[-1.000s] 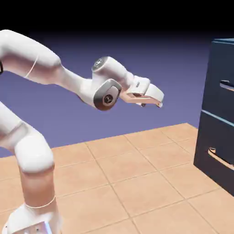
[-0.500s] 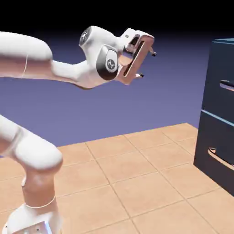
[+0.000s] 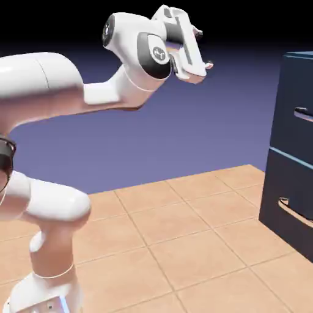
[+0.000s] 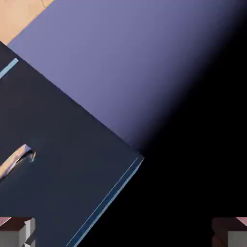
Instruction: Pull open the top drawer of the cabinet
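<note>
In the exterior view, from left to right, the white Franka Panda arm (image 3: 43, 82) comes first, to the left of the pincer (image 3: 204, 48), its base section well below it. Orange-tan square floor tiles (image 3: 153, 244) spread below the pincer, and the blue-violet backdrop (image 3: 183, 134) stands behind it. The pincer is tilted, its 2 fingertips (image 3: 209, 65) spread wide apart, with nothing between them. To its right, well apart and lower, stands the dark navy cabinet (image 3: 269, 177). Its top drawer (image 3: 286, 125), closed, sits right of and below the pincer, with a bar handle (image 3: 302, 114) cut off by the picture's edge. Lower still is the bottom drawer (image 3: 278, 183), also closed, with a curved handle (image 3: 294, 211). In the hand view, the top drawer's front slants across the left, its handle beyond the left fingertip; black fills the area beyond the right fingertip.
</note>
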Action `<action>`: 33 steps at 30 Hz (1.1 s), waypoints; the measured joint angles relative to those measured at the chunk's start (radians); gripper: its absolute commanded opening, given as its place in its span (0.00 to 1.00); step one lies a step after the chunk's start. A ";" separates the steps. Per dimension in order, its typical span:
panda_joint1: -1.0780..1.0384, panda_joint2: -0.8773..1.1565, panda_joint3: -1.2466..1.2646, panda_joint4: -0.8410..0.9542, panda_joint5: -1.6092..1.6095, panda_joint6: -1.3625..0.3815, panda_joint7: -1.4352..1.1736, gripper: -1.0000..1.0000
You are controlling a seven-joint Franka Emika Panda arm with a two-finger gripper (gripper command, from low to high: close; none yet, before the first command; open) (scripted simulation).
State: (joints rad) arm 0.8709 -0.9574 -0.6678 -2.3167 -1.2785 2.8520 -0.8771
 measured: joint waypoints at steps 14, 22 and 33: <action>0.323 -0.146 -0.251 0.186 -0.481 -0.070 -0.609 1.00; 0.508 -0.229 -0.395 0.292 -0.756 -0.109 -0.957 1.00; 0.762 -0.344 -0.592 0.438 -1.134 -0.164 -1.435 1.00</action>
State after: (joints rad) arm 1.6327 -1.3011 -1.2602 -1.8791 -2.4124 2.6880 -2.3122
